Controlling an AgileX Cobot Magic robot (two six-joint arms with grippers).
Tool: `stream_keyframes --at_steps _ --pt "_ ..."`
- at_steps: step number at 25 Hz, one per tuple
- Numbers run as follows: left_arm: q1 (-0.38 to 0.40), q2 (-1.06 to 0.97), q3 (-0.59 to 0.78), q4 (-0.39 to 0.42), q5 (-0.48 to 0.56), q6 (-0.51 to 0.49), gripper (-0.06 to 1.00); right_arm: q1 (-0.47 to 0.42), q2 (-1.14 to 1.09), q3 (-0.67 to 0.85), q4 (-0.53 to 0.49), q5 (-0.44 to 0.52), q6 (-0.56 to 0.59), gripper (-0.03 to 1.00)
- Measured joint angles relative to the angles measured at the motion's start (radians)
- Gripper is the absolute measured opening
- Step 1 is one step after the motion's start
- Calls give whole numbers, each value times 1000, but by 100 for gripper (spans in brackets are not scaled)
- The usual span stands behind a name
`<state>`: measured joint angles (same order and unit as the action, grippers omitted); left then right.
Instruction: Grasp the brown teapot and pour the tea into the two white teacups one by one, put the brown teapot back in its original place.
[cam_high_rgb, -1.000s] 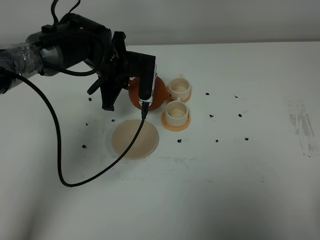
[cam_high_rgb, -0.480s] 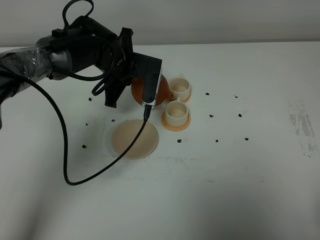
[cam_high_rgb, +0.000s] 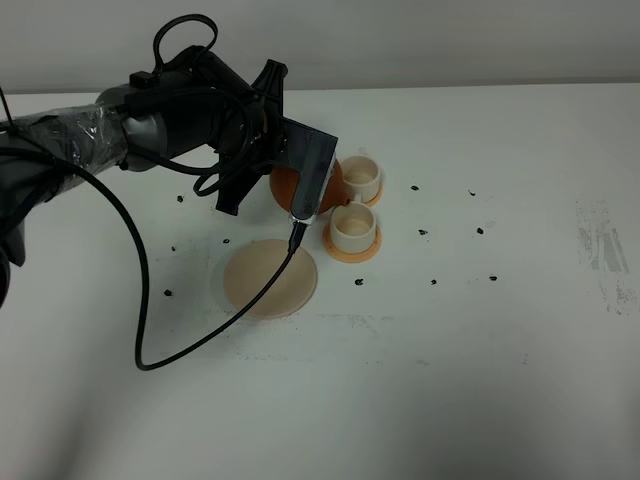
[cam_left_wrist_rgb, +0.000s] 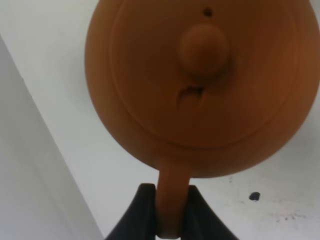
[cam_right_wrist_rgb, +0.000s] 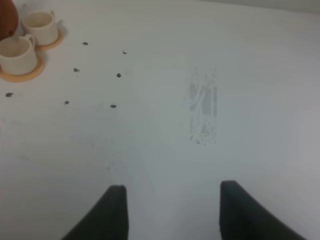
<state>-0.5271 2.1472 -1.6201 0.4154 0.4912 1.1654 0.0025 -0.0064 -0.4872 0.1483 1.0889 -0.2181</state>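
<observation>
My left gripper (cam_high_rgb: 277, 170) is shut on the loop handle of the brown teapot (cam_high_rgb: 334, 182), held just left of the two white teacups; the wrist and its camera hide much of the pot. In the left wrist view the black fingers (cam_left_wrist_rgb: 142, 210) clamp the handle below the teapot (cam_left_wrist_rgb: 200, 75) and its knobbed lid; the spout is hidden. The far teacup (cam_high_rgb: 360, 175) and near teacup (cam_high_rgb: 352, 225) each stand on an orange coaster. The pale beige disc (cam_high_rgb: 270, 278) lies bare in front of the pot. My right gripper (cam_right_wrist_rgb: 172, 210) is open and empty over bare table.
The left arm's black cable (cam_high_rgb: 140, 300) loops over the table left of the disc. Small dark marks (cam_high_rgb: 434, 281) dot the white table (cam_high_rgb: 480, 380). A scuffed patch (cam_right_wrist_rgb: 202, 105) lies ahead of the right gripper. Both cups (cam_right_wrist_rgb: 17, 52) and a teapot edge (cam_right_wrist_rgb: 6, 20) show far off in the right wrist view.
The left arm has carried the teapot right, toward the cups, and the wrist has turned, tilting the pot. The cups, disc and right gripper have not moved.
</observation>
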Motion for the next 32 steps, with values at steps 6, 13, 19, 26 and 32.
stream_keyframes --at_steps 6,13,19,26,32 --pt "-12 0 0 37 -20 -1 9 0 0 0 0 0 0 41" --pt "-13 0 0 46 -36 -2 9 0 0 0 0 0 0 41" --pt "-14 0 0 49 -36 -2 9 0 0 0 0 0 0 41" --pt "-15 0 0 51 -36 1 9 0 0 0 0 0 0 41" --pt "-15 0 0 52 -36 0 9 0 0 0 0 0 0 41"
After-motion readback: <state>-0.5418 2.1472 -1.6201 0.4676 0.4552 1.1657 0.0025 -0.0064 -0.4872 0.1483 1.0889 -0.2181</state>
